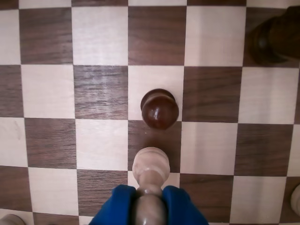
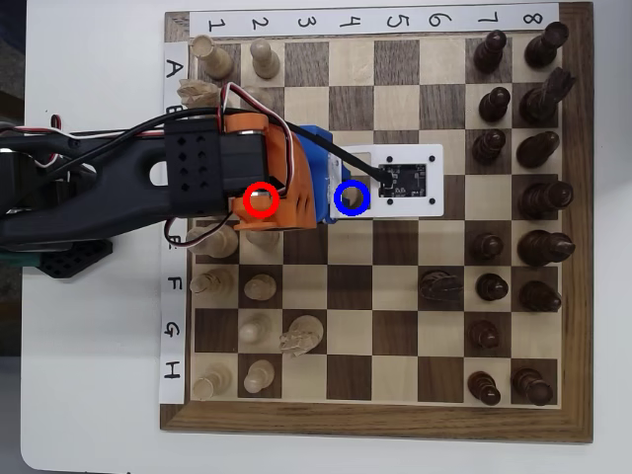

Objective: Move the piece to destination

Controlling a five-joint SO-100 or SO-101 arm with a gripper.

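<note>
Legibly, the board [image 2: 578,247] edge read 1–8 and A, F, G, H. Blue fingers [image 1: 117,206] pinched the pale round-headed pawn [image 1: 150,166] over a dark square, just beside a dark pawn [image 1: 160,109].

Gripper [image 1: 150,206]: blue fingers [image 1: 117,206] enter wrist view from bottom edge, jaws closed on stem of the piece [image 1: 150,168], one pad per side. Overhead view: arm [image 2: 109,188] reaches in from left edge, approx. horizontal; black links, orange wrist housing [image 2: 272,188], blue gripper section and white camera board at the tip. Fingertips hidden under housing there.
</note>
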